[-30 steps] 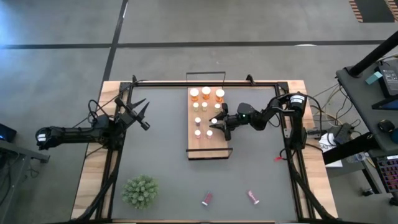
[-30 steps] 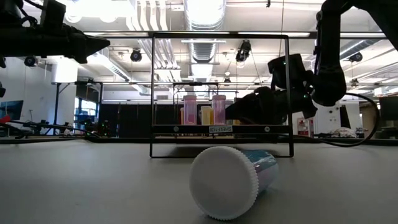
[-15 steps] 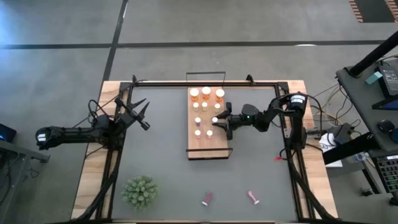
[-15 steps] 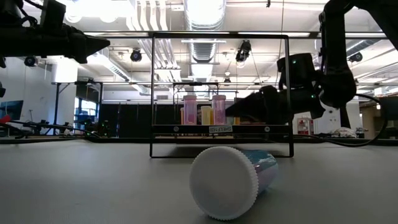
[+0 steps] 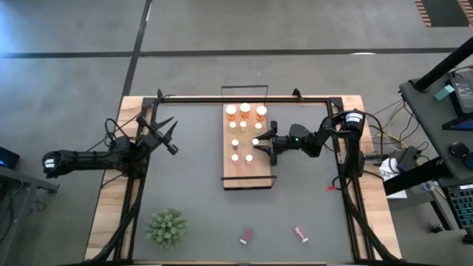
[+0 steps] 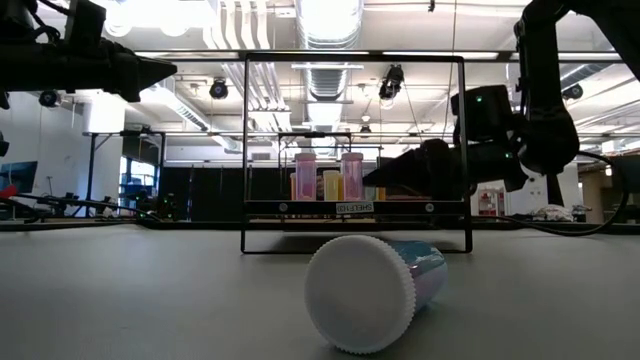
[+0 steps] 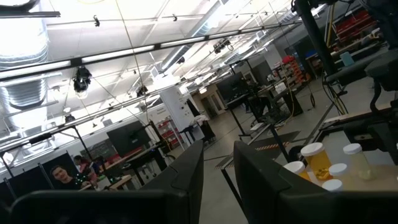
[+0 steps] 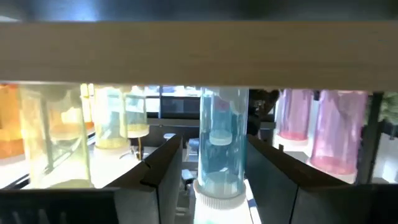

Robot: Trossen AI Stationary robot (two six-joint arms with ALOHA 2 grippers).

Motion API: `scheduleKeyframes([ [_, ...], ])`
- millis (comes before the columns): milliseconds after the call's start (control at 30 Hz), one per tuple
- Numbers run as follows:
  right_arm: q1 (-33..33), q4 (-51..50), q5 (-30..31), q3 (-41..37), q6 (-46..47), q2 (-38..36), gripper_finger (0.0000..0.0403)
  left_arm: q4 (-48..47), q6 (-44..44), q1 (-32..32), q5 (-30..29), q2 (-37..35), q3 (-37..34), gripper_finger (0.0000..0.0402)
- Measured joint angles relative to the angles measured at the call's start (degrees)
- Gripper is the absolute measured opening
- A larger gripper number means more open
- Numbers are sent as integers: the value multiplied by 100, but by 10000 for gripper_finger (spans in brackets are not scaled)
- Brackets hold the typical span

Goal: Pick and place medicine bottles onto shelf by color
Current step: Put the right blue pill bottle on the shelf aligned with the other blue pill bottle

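A: Where does the teal bottle (image 8: 222,146) stand relative to the right gripper (image 5: 259,145)?

B: Between its two dark fingers (image 8: 158,171), on the shelf (image 5: 247,171) at that board's right edge. The fingers stand slightly apart with a gap on each side, so nothing is clamped.

A: And the left gripper (image 5: 170,133)?

B: Open, raised near the tabletop's left edge.

A: What are things made of?

B: The bottles are clear tinted cylinders with ribbed white caps. Orange bottles (image 5: 245,111) line the shelf's far edge; the shelf is pale wood with thin black wire ends. Two pink bottles (image 5: 246,236) lie near the tabletop's near edge, a spiky green plant (image 5: 166,227) at its near-left corner.

A: The surface?

B: Matte grey tabletop (image 5: 192,185), in an industrial hall with ceiling ducts.
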Motion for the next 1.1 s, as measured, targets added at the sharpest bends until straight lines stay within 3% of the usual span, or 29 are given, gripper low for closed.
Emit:
scheduleKeyframes([
  [433,-2,42,179,-2,4,0,165,0,0,-1,0,0,-1,72],
  [800,-2,42,196,-2,2,0,124,2,0,0,1,0,-1,72],
  [1100,2,-205,193,221,6,0,121,1,0,-1,-1,-1,-1,72],
])
